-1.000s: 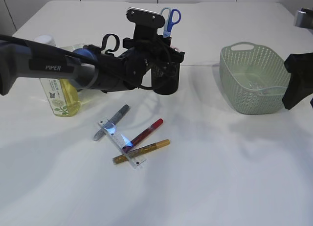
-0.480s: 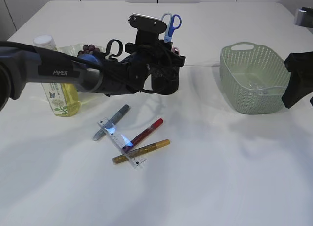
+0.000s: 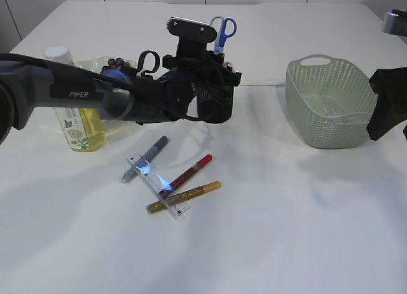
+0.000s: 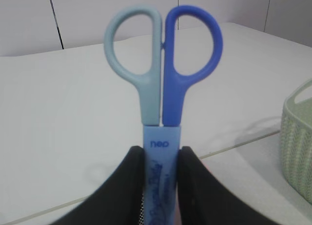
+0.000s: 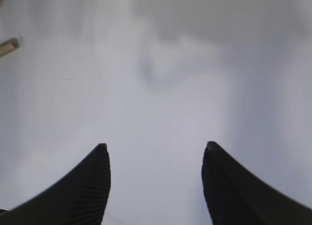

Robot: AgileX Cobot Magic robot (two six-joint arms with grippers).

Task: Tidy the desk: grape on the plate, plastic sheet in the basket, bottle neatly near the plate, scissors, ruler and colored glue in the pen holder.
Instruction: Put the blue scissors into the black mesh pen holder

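Note:
My left gripper (image 4: 161, 154) is shut on the blue sheath of the scissors (image 4: 161, 74), handles up. In the exterior view the scissors (image 3: 222, 28) stand in the black mesh pen holder (image 3: 219, 106), with the left gripper (image 3: 213, 60) just above its rim. The clear ruler (image 3: 159, 186) lies on the table among three glue pens: silver (image 3: 145, 158), red (image 3: 187, 175) and gold (image 3: 184, 196). The bottle of yellow liquid (image 3: 73, 119) stands at the left. Dark grapes (image 3: 117, 63) show behind the left arm. My right gripper (image 5: 156, 149) is open and empty over bare table.
A green basket (image 3: 299, 97) stands at the right, with something clear and glossy on its bottom. The right arm (image 3: 388, 106) hangs at the right edge beside it. The left arm stretches across from the left, hiding what the grapes rest on.
The left gripper has lowered the scissors a little into the pen holder. The arm has shifted, uncovering the bottle cap and grapes. The right arm has not moved.

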